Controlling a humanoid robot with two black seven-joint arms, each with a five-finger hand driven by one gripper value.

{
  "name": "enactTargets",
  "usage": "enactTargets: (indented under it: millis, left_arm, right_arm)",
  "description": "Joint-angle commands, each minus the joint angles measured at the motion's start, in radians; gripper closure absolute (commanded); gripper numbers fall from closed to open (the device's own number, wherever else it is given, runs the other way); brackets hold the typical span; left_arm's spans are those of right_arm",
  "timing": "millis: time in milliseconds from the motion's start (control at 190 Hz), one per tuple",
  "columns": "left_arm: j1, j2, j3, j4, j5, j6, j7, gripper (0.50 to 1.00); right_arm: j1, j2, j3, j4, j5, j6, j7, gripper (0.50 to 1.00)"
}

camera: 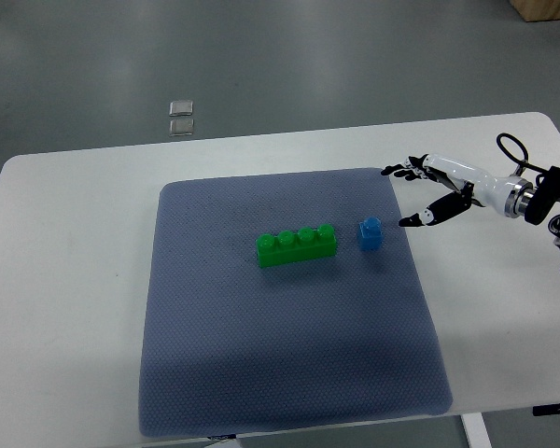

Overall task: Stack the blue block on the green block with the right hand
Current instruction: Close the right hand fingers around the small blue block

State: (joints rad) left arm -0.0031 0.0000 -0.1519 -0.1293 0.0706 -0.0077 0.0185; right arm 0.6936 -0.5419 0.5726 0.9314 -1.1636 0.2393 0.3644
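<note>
A long green block [297,245] with a row of studs lies near the middle of the blue-grey mat [289,373]. A small blue block [371,233] stands just to its right, a small gap between them. My right hand [409,196] reaches in from the right edge, its white forearm over the bare table. Its black fingers [431,215] are spread and hold nothing, hovering at the mat's right edge, a short way right of the blue block. The left arm does not show.
The mat covers the centre of a white table [65,280]. Grey floor lies beyond the far edge, with two small square plates [181,118] set in it. The table's front edge runs just below the mat.
</note>
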Motion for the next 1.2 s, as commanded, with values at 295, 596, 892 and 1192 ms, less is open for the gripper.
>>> enactTargets:
  millis: [295, 596, 892, 1192]
  left_arm:
    - [0.0, 0.0, 0.0, -0.001, 0.0, 0.0, 0.0, 0.5]
    - [0.0, 0.0, 0.0, -0.001, 0.0, 0.0, 0.0, 0.5]
    - [0.0, 0.0, 0.0, -0.001, 0.0, 0.0, 0.0, 0.5]
    - [0.0, 0.0, 0.0, -0.001, 0.0, 0.0, 0.0, 0.5]
  right_arm:
    - [0.0, 0.02, -0.114, 0.047, -0.057, -0.161, -0.027, 0.615]
    - [0.003, 0.062, -0.197, 0.046, -0.103, -0.29, -0.102, 0.652]
    - [0.004, 0.065, -0.198, 0.047, -0.119, -0.299, -0.113, 0.703]
    - [0.006, 0.065, -0.198, 0.102, -0.117, -0.291, -0.113, 0.703]
